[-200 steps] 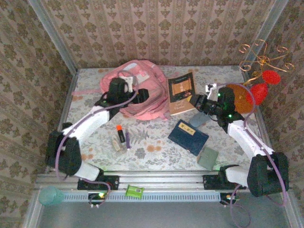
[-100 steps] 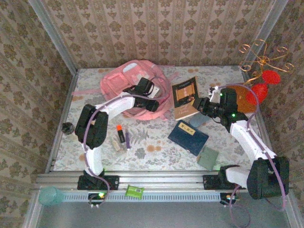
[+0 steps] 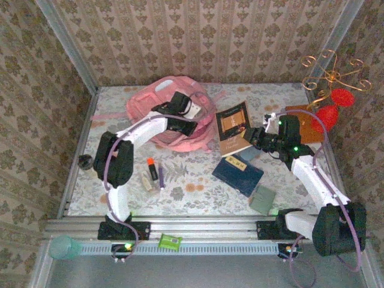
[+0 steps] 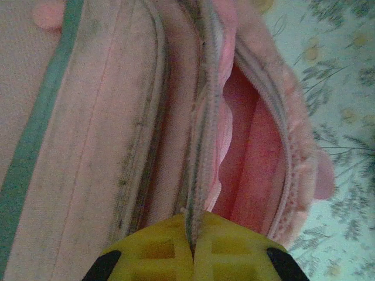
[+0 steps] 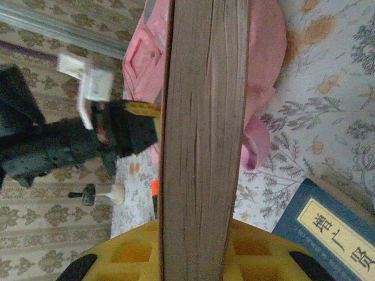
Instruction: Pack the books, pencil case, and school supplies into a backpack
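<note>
Backpack point(image 3: 144, 107) pocket point(image 4: 249, 158) gapes, left claw point(image 4: 192, 237) pinching its zipper edge.

A green packet point(image 3: 170, 242) lies on the front rail, with a teal cup point(image 3: 63, 246) near its left end. A gold wire ornament point(image 3: 330, 75) with red discs point(image 3: 327, 115) stands at the far right corner of the desk point(image 3: 270, 96).

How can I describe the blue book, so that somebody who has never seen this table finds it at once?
Start at the big pink backpack at the far side of the table and go right to the dark book held by the right gripper. Just nearer than it, lying flat, is the blue book: navy cover with a small pale label, no orange-framed picture.
</note>
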`<state>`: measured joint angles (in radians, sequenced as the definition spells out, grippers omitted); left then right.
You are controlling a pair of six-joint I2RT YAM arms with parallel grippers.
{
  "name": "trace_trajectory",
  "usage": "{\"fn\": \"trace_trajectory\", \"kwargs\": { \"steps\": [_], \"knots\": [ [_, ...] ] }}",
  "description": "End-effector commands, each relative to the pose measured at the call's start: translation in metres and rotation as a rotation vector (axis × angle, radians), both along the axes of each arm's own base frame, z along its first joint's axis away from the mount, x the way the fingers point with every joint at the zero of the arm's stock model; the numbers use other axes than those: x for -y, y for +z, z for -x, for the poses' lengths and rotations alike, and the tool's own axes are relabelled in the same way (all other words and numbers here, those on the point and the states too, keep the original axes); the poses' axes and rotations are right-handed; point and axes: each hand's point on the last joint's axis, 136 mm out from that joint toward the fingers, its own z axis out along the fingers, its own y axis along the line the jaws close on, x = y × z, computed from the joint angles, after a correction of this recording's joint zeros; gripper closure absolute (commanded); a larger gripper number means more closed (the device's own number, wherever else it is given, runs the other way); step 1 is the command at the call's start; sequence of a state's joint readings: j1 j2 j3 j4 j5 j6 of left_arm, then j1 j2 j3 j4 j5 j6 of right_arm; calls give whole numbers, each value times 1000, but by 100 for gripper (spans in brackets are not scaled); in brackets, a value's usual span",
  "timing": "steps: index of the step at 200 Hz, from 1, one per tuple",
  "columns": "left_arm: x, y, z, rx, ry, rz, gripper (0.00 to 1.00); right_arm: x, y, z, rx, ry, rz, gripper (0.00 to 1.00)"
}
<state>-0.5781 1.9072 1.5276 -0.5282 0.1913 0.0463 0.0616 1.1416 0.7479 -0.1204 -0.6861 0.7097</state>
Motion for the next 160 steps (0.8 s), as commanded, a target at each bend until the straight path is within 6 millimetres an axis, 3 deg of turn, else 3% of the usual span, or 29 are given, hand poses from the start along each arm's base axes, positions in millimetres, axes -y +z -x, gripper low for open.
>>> {"fn": "trace_trajectory", "kwargs": {
  "steps": [1,30,65,80,123,160],
  "knots": [
    [-6,96,-4,174,-54,176,100,-30,16,11,44,120,-55,100],
    [-20,144,-1,286,-55,285,100,-66,9,16,16,190,-94,100],
    [-21,176,11,342,-113,341,100,-95,6,1,-6,223,-147,100],
    [-19,184,17,352,-140,364,100,-109,9,-9,-4,241,-162,100],
    [-15,199,30,383,-197,407,100,-144,-12,-58,-68,237,-187,100],
    [-14,203,36,395,-228,423,100,-184,-20,-88,-72,257,-198,100]
  ]
}}
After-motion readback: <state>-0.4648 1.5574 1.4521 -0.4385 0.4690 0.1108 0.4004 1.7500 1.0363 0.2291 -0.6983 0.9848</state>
